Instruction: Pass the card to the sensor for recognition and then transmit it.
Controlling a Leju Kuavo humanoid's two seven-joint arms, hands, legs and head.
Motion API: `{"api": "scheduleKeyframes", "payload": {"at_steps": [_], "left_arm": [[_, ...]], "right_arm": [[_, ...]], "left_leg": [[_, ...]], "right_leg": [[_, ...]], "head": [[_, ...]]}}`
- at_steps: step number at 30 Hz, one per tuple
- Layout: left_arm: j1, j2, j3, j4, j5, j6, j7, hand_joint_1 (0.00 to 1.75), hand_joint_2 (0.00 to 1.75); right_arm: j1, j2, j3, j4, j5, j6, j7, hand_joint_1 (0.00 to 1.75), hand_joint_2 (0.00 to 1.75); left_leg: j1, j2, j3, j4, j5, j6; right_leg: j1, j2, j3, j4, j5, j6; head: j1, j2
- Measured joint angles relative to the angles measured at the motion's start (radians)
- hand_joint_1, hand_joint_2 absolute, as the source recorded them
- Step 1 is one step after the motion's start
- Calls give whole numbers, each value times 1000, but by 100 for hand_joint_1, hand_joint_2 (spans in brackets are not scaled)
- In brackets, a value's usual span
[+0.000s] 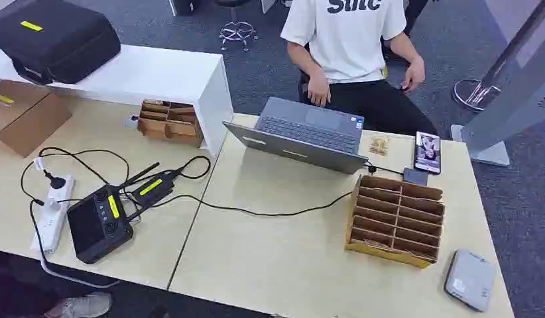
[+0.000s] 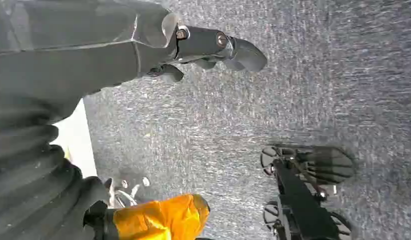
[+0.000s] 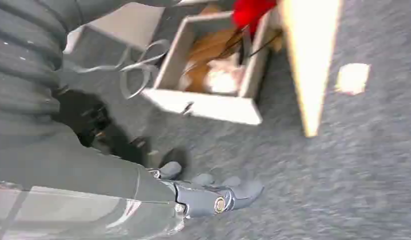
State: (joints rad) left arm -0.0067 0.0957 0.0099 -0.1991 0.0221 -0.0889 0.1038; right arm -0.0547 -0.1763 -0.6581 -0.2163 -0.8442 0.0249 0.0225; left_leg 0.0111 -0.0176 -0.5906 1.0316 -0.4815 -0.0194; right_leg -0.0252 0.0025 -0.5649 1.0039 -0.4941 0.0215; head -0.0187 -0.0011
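Pale wooden worktop (image 1: 290, 258) spans the head view, with grey carpet beyond it. Near the lower right edge lies a grey sensor box (image 1: 469, 279). Just above it stands a wooden slotted card rack (image 1: 396, 219); whether any card sits in its slots cannot be told. At lower left a black controller (image 1: 99, 222) rests beside a white power strip (image 1: 52, 211), with a black cable (image 1: 256, 212) running across toward the rack. Farther back, at centre, an open grey laptop (image 1: 303, 134) faces a seated person (image 1: 353, 50) in a white shirt; a phone (image 1: 427, 152) lies to its right. In the wrist views, the left robot hand (image 2: 213, 50) and the right robot hand (image 3: 208, 192) hang over carpet, fingers apart, holding nothing.
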Motion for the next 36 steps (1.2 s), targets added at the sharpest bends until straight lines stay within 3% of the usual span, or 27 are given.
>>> {"api": "scheduleKeyframes", "payload": {"at_steps": [4,12,36], "left_arm": [[0,-1,7,0,-2,9,1,0,175],[0,-3,12,0,-7,11,2,0,175],[2,-5,14,0,-16,35,-1,0,175]], "right_arm": [[0,-17,-62,-14,-6,47,-39,0,175],[0,-27,-133,-22,-2,71,-43,0,175],[2,-38,-226,-53,6,117,-77,0,175]], "left_leg": [[0,0,0,0,0,0],[0,0,0,0,0,0],[0,0,0,0,0,0]], "right_leg": [[0,0,0,0,0,0],[0,0,0,0,0,0],[0,0,0,0,0,0]], "head": [[0,0],[0,0],[0,0]]}}
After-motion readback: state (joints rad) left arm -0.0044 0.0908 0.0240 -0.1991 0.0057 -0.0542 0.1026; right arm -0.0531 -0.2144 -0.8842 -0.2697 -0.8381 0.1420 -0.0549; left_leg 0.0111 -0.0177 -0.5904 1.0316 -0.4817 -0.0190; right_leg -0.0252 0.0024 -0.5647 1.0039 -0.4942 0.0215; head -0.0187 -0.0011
